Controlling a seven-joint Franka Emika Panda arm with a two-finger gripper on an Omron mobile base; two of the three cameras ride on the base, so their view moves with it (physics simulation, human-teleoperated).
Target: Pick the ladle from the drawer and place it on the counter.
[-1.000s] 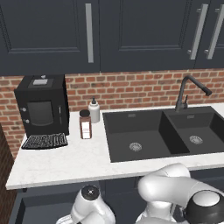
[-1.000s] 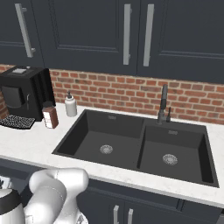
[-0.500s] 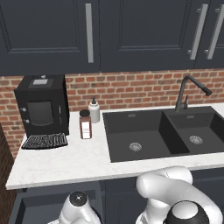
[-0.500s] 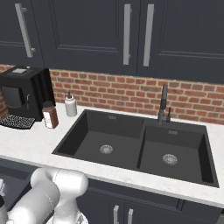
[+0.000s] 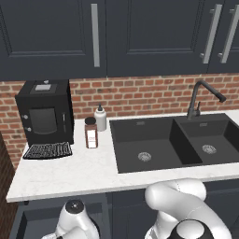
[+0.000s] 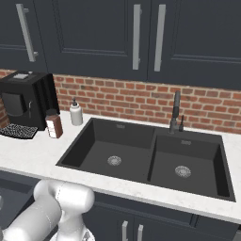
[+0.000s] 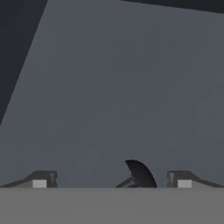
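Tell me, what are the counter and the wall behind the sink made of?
The counter looks like polished white stone, since it is faintly speckled with a thin edge. The wall looks like red brick with pale mortar lines. The sink seems matte black, maybe composite.

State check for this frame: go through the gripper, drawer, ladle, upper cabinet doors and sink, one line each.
gripper: open, fingertips wide apart, nothing held.
ladle: lying in the drawer between the fingertips, not gripped; only part visible.
drawer: pulled open below the counter edge.
counter: no ladle on it yet.
upper cabinet doors: shut.
sink: both basins empty, no water visible.
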